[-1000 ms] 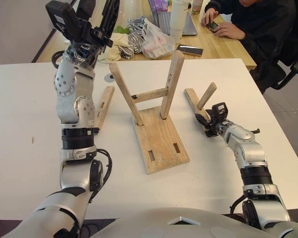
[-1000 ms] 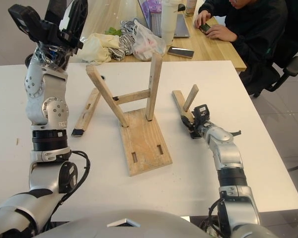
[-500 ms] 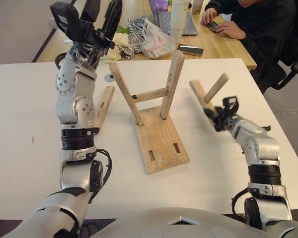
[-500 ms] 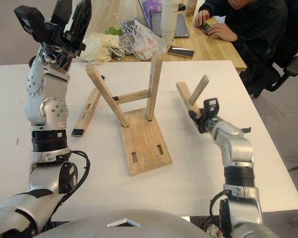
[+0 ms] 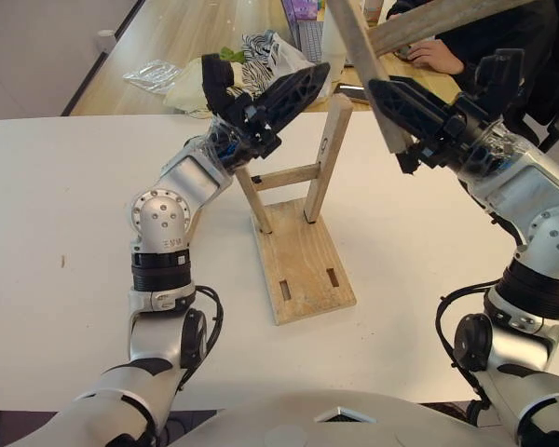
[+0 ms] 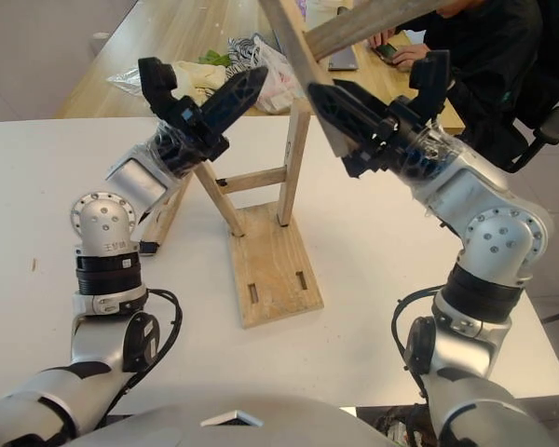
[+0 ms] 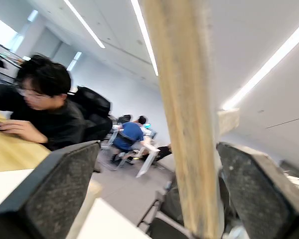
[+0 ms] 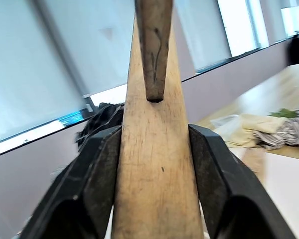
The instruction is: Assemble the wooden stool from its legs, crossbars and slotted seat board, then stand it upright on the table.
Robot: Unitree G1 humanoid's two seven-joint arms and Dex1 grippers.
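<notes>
On the white counter (image 5: 65, 186), about mid-span, the seat board (image 5: 303, 256) lies flat with its long axis running away from the robot, slightly skewed. The far pair of slots is occupied: the left leg (image 5: 253, 200) leans outward, the right leg (image 5: 324, 149) stands near upright, and a crossbar (image 5: 284, 177) ties them. The near pair of slots (image 5: 285, 291) is open. Clearance: there's a wide bare surface on the left side and along the near edge, and the board's near end sits well back from that edge. Right of the board the top is bare out to the right edge, with the right arm up above it. The far edge butts against a wood-topped counter (image 5: 168, 37) carrying a clear plastic packet (image 5: 154, 74), a cream cloth (image 5: 191, 90) and a plastic bag (image 6: 278, 65) with striped fabric (image 6: 244, 51) just beside it; I can't make out the bag contents. A spare leg (image 6: 161, 223) lies flat just left of the board, under the left arm. The left tool (image 5: 303, 82) is up at the top of the leaning leg with its pads spread wide. The left wrist view shows a wooden bar beyond the open fingertips, lined up close to the right finger, and I can't tell which bar. The right tool (image 5: 389, 101) is clamped on a second leg (image 5: 354, 47), held in the air above the stool's right side, its own crossbar (image 5: 429, 19) sticking out to the right.
</notes>
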